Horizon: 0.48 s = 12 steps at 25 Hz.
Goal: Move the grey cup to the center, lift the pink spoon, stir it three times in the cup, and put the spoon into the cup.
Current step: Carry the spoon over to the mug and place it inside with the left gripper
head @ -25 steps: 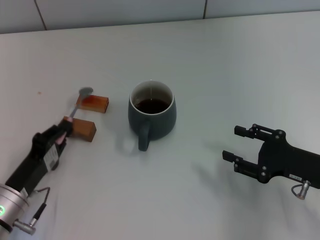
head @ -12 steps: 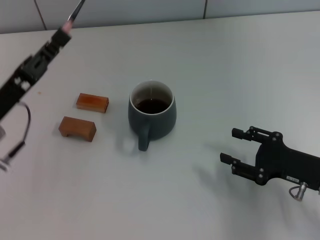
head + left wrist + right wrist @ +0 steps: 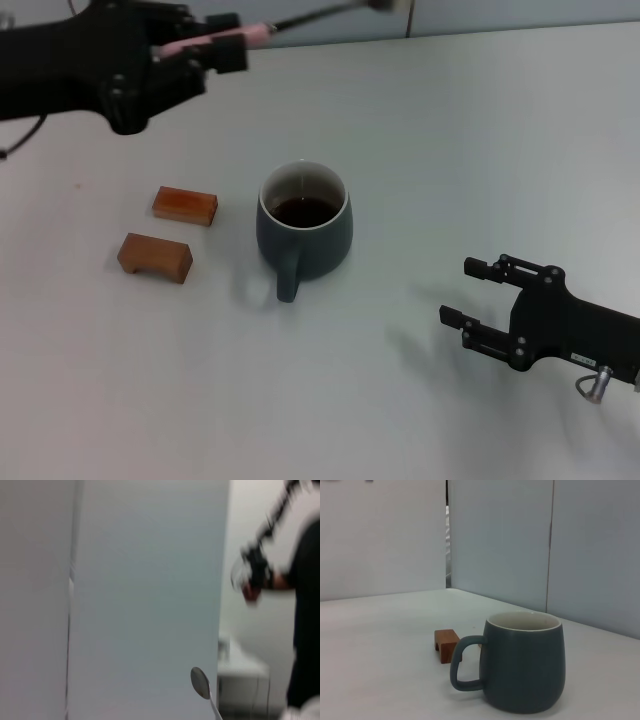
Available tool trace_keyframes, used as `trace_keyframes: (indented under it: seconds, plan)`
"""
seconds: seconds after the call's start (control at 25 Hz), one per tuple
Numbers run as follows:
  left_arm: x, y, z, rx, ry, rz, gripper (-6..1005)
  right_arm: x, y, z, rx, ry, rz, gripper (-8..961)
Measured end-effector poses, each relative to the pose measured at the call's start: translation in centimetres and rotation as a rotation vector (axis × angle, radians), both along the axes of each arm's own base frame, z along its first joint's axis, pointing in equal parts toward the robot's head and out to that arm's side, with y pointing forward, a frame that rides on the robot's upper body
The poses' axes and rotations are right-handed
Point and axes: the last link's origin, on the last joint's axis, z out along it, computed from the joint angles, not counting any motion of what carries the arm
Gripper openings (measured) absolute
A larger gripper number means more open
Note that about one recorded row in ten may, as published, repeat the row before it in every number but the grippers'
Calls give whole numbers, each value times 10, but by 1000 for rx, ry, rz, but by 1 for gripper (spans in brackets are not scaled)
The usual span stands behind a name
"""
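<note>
— So, where is the grey cup (image 3: pixel 304 228) being seen?
— It is being shown upright mid-table, dark liquid inside, handle turned toward the robot. Two orange-brown wooden blocks (image 3: pixel 185 205) (image 3: pixel 155 257) are lying close to it on the left.
— And the pink spoon (image 3: pixel 262 30)?
— It is being held high above the table (image 3: pixel 480 130), clamped by its pink handle in the left gripper (image 3: pixel 215 48), metal bowl (image 3: pixel 200 682) pointing away.
— The right gripper (image 3: pixel 478 298)?
— It is being kept low at the right, fingers spread, nothing between them.
</note>
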Motion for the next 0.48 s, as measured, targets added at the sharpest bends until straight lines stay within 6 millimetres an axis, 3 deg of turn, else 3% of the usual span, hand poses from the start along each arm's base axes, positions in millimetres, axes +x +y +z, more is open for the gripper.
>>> trace_keyframes:
  seconds: [0.24,0.48]
  plan:
    - [41,0,17,110,354,-129,154,-1,0,0,2,7,-1,654]
    - [67,-9,10,189,740,-201,158,-1,-1,-2,1,15,-10,654]
